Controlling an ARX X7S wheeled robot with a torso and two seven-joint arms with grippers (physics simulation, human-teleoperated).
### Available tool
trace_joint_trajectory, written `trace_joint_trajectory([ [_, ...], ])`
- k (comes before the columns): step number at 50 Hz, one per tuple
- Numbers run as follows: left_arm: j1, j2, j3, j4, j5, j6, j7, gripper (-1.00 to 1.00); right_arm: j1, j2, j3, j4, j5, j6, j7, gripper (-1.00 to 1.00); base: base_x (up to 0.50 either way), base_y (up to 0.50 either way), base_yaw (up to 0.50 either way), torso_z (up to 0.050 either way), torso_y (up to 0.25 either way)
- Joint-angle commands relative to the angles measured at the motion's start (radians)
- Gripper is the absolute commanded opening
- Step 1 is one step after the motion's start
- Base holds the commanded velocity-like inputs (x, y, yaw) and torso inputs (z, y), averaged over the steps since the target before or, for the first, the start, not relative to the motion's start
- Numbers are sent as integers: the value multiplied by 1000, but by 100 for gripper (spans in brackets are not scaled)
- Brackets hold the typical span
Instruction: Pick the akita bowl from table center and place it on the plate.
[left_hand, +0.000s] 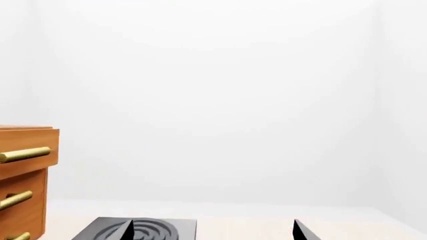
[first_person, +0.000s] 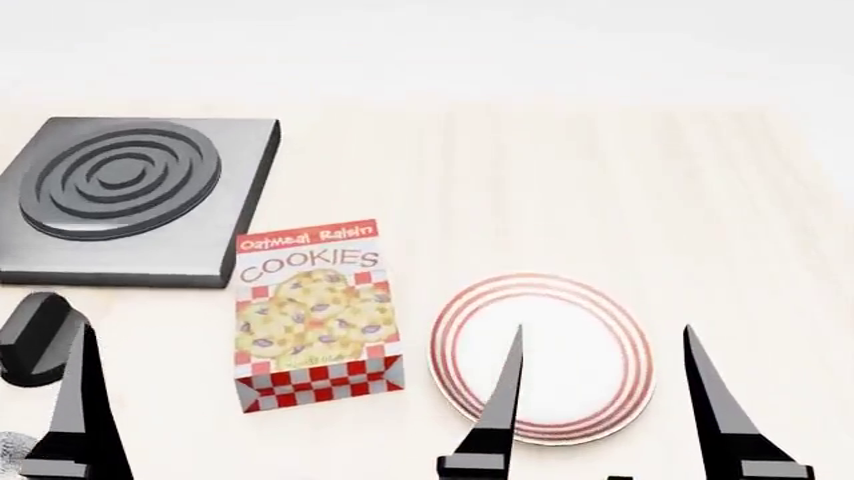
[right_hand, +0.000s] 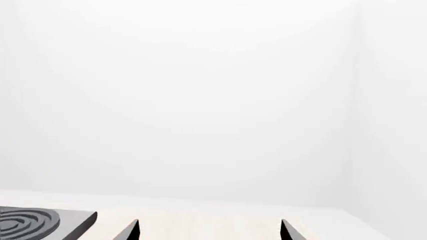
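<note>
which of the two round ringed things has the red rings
The plate near the right gripper: white with thin red rings. The stove burner has grey rings.

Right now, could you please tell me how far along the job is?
Done: nothing, the plate is bare. In hand: nothing, the right gripper, seen over the plate, and the left gripper are open and empty. Left: finding the bowl, which no view shows, then picking and placing it.

white plate (first_person: 567, 375) red-ringed, red-checked cookie box (first_person: 315, 313)
</note>
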Motion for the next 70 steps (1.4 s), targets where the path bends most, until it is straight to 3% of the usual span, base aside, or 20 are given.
trace_joint_trajectory([
  [1,-2,-8,4,-1,-7,2,-10,100,0,8,-2,6,8,-5,8,100,500,0,0,0,0],
  [11,-4,-15,8,3,-15,-3,-20,100,2,18,-8,3,-1,-3,23,100,498,0,0,0,2],
  [27,-11,-26,1,46,-54,-63,-42,100,0,30,-20,-16,1,-6,33,100,0,0,0,0,0],
  [35,-13,4,-114,113,-232,-251,-108,100,1,35,-26,-12,7,-3,34,100,0,0,0,0,0],
  [40,28,35,-261,133,-388,-302,-156,100,5,38,-32,-11,8,3,36,100,0,0,0,0,0],
  [46,134,70,-361,91,-476,-224,-132,100,4,43,-33,-1,13,-8,38,100,0,0,0,0,0],
  [56,243,61,-460,122,-559,-161,-122,100,3,52,-29,-16,22,2,45,100,0,0,0,0,0],
  [63,324,58,-595,120,-833,-137,-196,100,5,56,-31,-30,26,17,50,100,0,0,0,0,0],
  [70,323,5,-627,146,-992,-133,-312,100,6,60,-34,-32,30,23,54,100,0,0,0,0,0],
])
